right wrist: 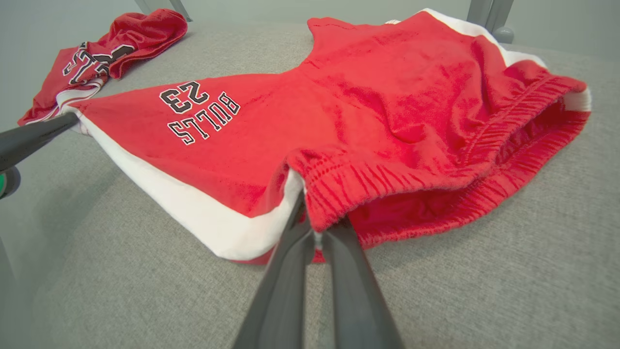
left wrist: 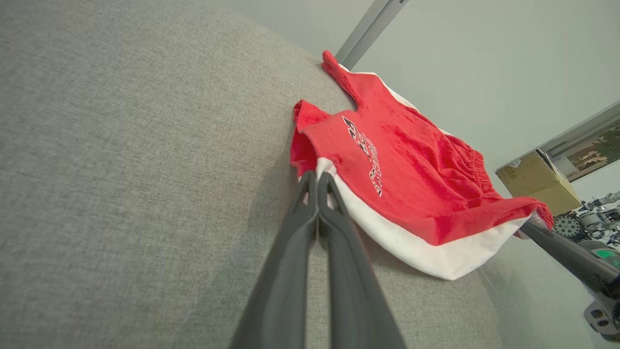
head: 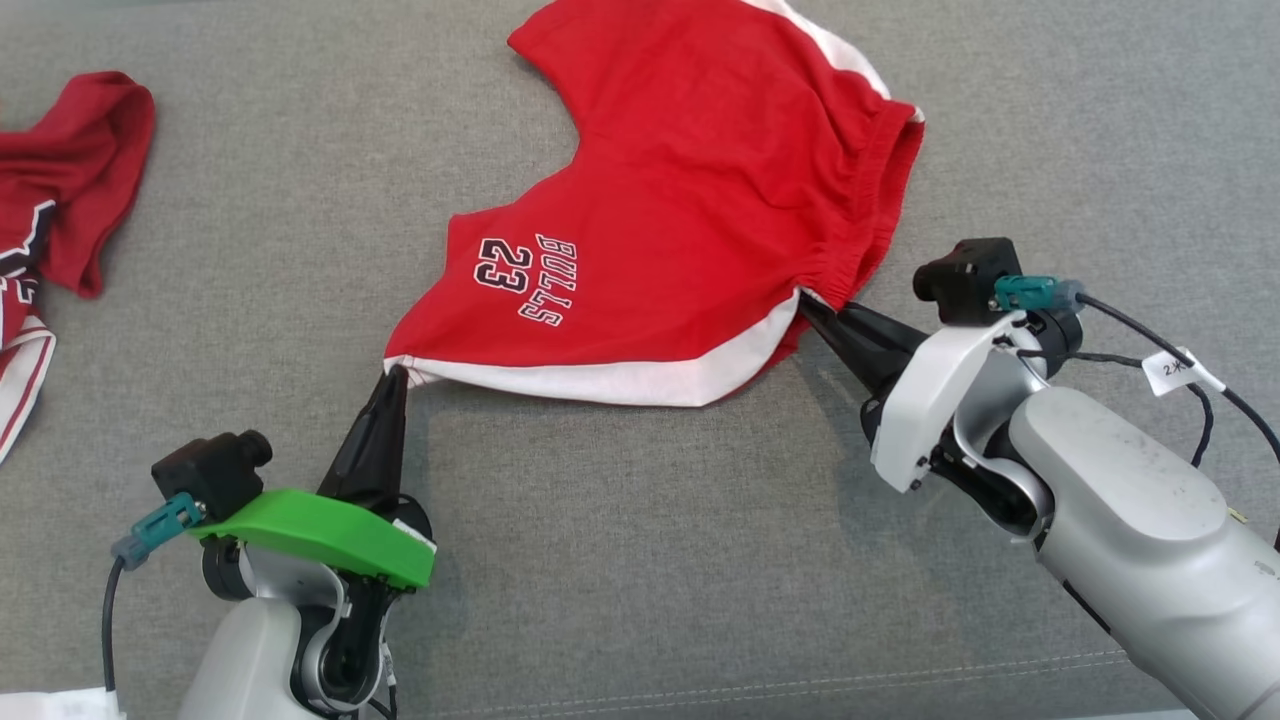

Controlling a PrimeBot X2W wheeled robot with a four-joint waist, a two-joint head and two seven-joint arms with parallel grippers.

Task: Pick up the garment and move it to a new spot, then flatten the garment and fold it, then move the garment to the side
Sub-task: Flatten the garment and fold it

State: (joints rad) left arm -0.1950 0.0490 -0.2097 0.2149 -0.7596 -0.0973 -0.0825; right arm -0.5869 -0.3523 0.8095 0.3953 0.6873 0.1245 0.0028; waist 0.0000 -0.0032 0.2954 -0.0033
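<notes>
Red BULLS 23 shorts, spread flat.

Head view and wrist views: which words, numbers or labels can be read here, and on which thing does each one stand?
"BULLS": on the red shorts, near the leg hem.
"23": on the same shorts, beside "BULLS".
White tag by the right arm: begins with "2", the rest too small to read.
Second red garment: folded print, not readable.
</notes>
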